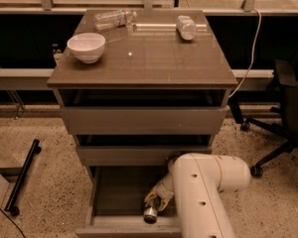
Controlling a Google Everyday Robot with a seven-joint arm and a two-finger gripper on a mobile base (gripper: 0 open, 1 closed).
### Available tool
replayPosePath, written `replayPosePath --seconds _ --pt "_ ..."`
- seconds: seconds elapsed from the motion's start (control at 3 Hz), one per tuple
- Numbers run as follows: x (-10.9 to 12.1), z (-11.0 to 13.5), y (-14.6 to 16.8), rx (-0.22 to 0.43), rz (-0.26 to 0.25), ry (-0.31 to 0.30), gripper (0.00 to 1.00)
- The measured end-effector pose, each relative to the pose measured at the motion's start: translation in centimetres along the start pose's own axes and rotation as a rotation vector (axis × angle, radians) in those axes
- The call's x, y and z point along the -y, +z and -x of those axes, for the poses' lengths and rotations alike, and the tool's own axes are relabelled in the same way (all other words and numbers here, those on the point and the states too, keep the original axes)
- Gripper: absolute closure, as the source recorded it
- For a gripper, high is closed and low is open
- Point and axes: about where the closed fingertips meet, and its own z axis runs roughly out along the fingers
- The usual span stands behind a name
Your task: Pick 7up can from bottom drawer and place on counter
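The bottom drawer (114, 192) is pulled open at the foot of the cabinet. The 7up can (150, 213) lies on the drawer floor near the front, its silvery end facing the camera; its dark body is mostly hidden. My gripper (157, 199) reaches down into the drawer and sits right over the can's far end, touching or nearly touching it. My white arm (203, 187) covers the drawer's right half. The counter (149, 58) is the glossy grey-brown top of the cabinet, well above the gripper.
On the counter stand a white bowl (86, 46) at the left, a clear plastic bottle (113, 18) at the back left and another bottle (186, 27) at the back right. Two upper drawers (141, 120) are slightly open. An office chair (283, 108) stands at the right, a black bar (22, 175) on the floor at the left.
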Motion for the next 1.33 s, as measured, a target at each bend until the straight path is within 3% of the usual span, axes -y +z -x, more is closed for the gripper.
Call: replayPosePath --seconds 0.67,1.0,1.33 --pt "1.6 -1.3 0.3 -0.016 -0.005 0.044 0.93" --pt "2.0 -2.8 -1.7 -0.025 0.065 0.038 1.00" --pt "2.5 -4.7 -5.9 0.013 0.161 -0.011 1.00"
